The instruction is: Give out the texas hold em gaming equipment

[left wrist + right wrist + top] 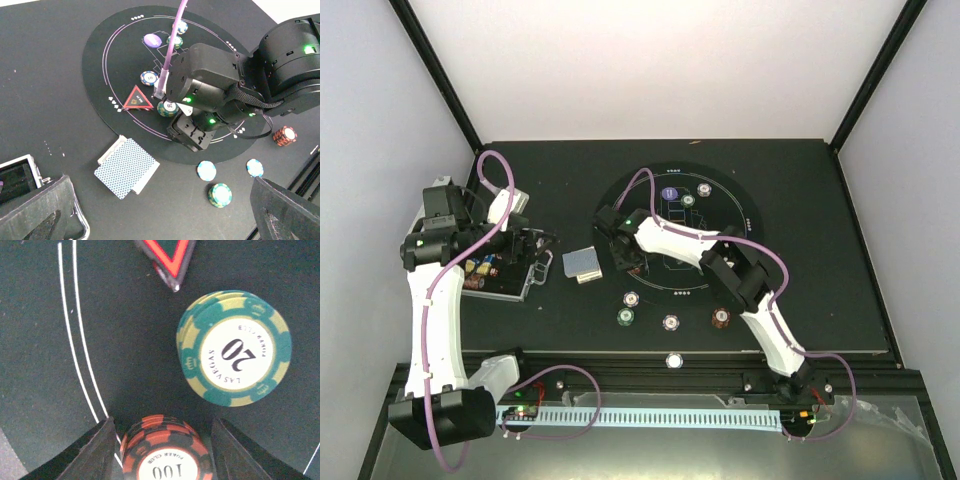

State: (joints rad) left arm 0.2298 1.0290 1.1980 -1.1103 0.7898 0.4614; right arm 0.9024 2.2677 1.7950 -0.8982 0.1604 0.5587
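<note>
Right jaws: partly apart, straddling a red-brown chip stack (165, 457) marked 100. A thin dark gap shows between the stack and each finger (95, 452), so nothing is gripped.
Left jaws: spread wide with nothing between them, held above the surface (45, 100) near the silver case (498, 278), facing across at the right arm (220, 85).
Red-brown chip stack: standing on the round black mat (40, 365), just beside its white double line.
Green chip stack (234, 347): marked 20, on the mat just beyond the red-brown one and apart from it.
Red triangle marker (167, 255): flat on the mat, one corner near the green stack, not touching it.
Playing cards (127, 167): a small, slightly fanned pile, backs up, on the bare surface just off the mat's edge, between the mat and the case.
Purple button disc (152, 40): on the far part of the mat, with two striped chips (175, 41) just beside it.
Single striped chip (149, 77): on the mat, just beyond the triangle.
Chips off the mat: two pale chips (206, 170), a second green stack (220, 195) and a second red-brown stack (284, 135), spread along the near side of the surface.
White button disc (673, 360): alone at the near edge of the surface.
</note>
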